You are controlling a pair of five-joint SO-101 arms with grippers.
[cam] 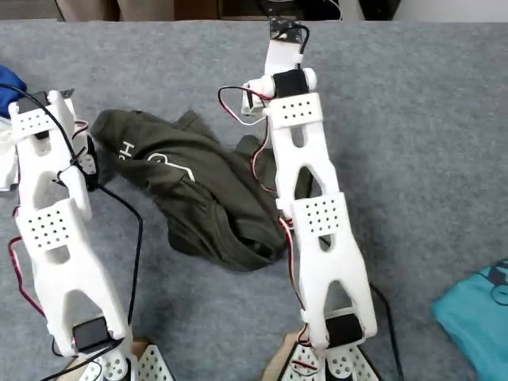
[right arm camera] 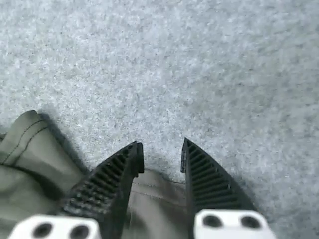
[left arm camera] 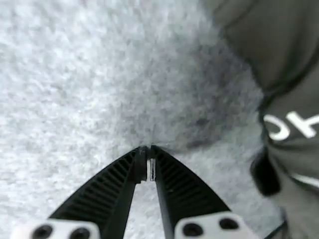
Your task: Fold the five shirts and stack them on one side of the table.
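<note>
Plainly, the olive shirt lies crumpled on the grey bench between the two arms, not yet spread or folded. The right fingers stand apart over one edge of it, with cloth showing between them. The left fingers are closed together over bare bench, the shirt just beside them. To flatten it well, each arm would likely need to grip a separate outer edge, one layer only, and draw away from the other so the bunched folds open. A teal shirt is cut off at the right edge. Blue cloth and white cloth are cut off at the left; whether these are shirts cannot be told. The olive shirt's sleeves are hard to trace.
</note>
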